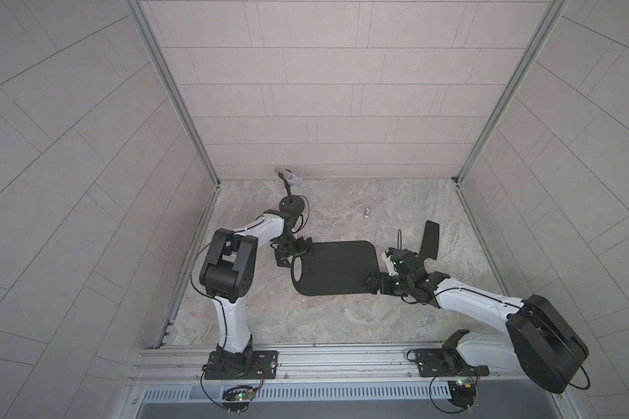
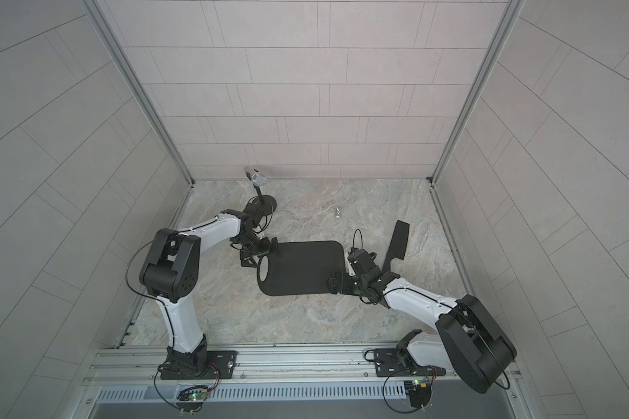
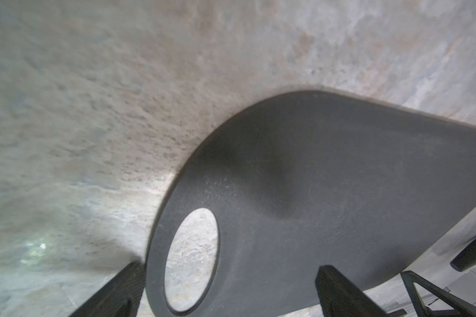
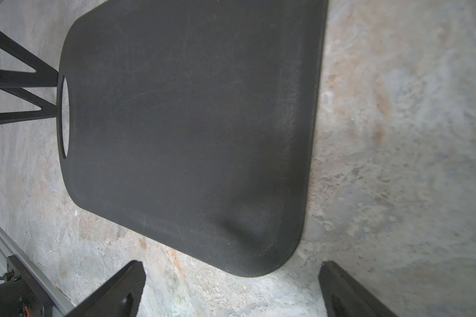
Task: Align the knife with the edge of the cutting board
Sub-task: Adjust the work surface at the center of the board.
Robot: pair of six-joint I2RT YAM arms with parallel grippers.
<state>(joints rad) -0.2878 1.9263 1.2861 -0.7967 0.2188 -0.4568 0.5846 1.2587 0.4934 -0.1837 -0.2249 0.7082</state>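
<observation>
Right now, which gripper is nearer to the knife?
Right. The right gripper is at the end of the cutting board closest to the knife; the left gripper is at its opposite end.

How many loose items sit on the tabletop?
4: matte-black rounded cutting board, centre; black cleaver-like knife, right of it; silver microphone on black stand, back left; small silver metal piece, back centre.

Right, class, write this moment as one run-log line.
left gripper open at hole end of cutting board | right gripper open at its opposite end | knife apart on table, untouched
</observation>
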